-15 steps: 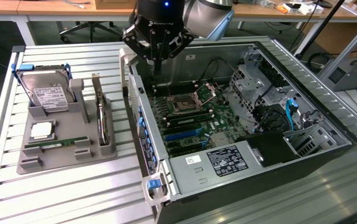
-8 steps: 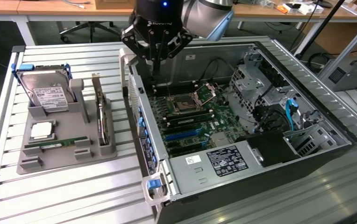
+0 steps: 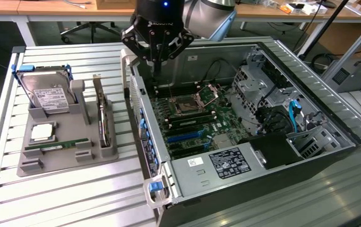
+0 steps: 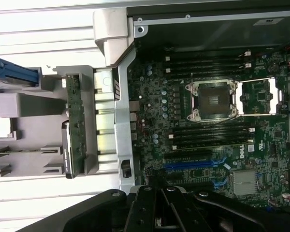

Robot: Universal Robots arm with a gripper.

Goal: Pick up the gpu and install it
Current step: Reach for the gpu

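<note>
The gpu is a thin dark card with a silver bracket, standing on edge in a slot of the grey holder to the exterior view's left of the open computer case. In the wrist view the gpu shows edge-on in that holder. My gripper hangs over the far left corner of the case, above the motherboard, well apart from the gpu. Its fingers are shut together with nothing between them.
The holder also carries a hard drive, a square processor chip and a green RAM stick. Blue expansion slots lie on the motherboard below the processor socket. The case wall stands between gripper and holder.
</note>
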